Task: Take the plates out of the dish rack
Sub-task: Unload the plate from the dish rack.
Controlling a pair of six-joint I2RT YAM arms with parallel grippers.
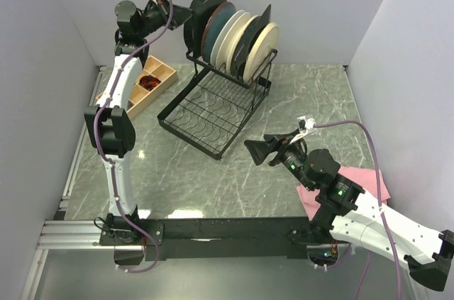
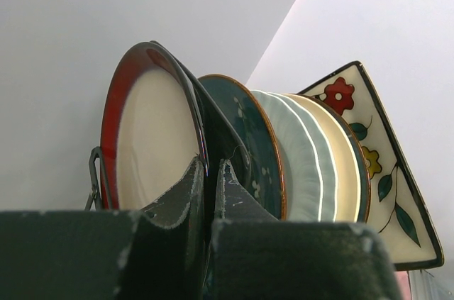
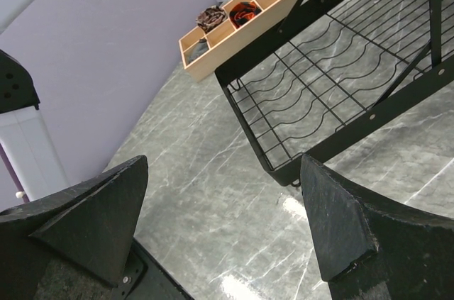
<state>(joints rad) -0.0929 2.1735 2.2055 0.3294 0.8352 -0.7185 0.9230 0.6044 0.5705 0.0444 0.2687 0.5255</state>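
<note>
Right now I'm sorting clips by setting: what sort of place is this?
Probably a robot test cell, not a home kitchen: bare walls box in a marble-look table holding a dish rack of plates.

Left arm (image 1: 117, 101) is stretched way up and back, wrist bent over sideways, its end effector (image 2: 211, 167) pinched tight on a dark plate (image 1: 197, 27) rim. Right arm (image 1: 355, 208) sits low with the elbow folded, its end effector (image 3: 223, 172) aimed left well above the surface (image 1: 213, 179), jaws spread wide.
</note>
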